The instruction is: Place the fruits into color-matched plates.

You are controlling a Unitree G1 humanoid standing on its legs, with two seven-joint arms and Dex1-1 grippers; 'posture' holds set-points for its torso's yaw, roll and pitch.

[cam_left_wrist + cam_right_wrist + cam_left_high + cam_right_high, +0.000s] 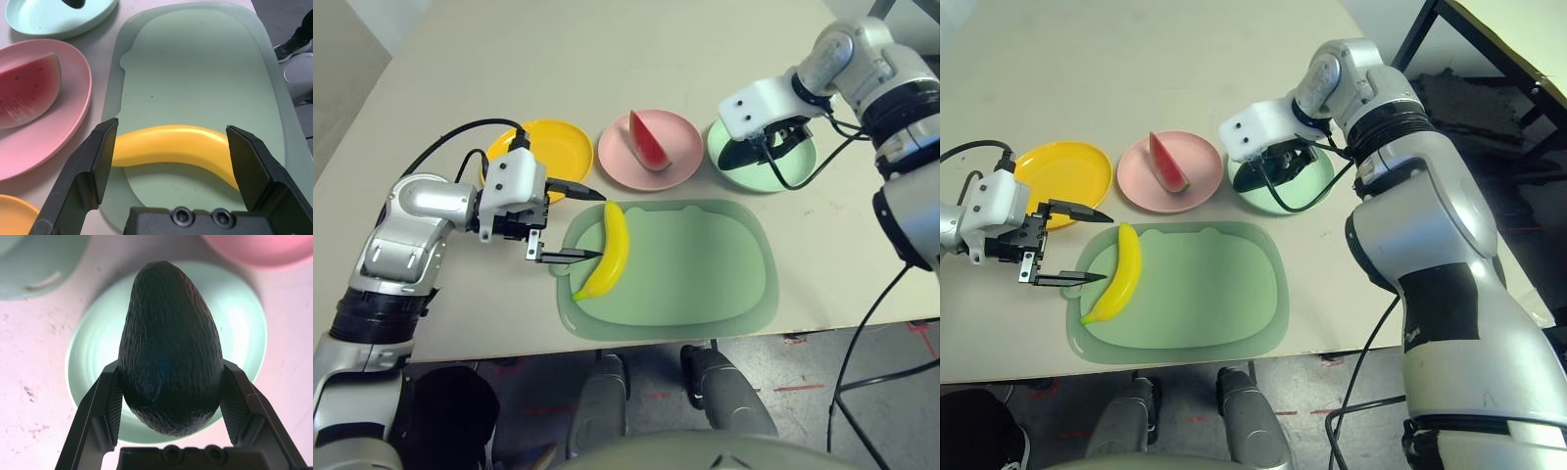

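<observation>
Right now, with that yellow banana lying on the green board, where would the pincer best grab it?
Probably across the middle of the banana, the left pincer coming from the left. It lies flat and curved on the board, narrow enough to fit between those open fingers.

Left gripper [168, 159] fingers spread (right gripper [168, 396] clamped).

A: Right wrist view. Report on the mint green plate [244, 323].

B: Plate lies on the pale table. Above its centre, the right gripper [168, 391] clamps a dark green avocado [168, 347], one black finger [105, 406] pressed to each side of its broad end.

A: Beyond the plate?

B: A pink plate [264, 247] near its rim; a pale green cutting board [34, 269] near the other side.
</observation>
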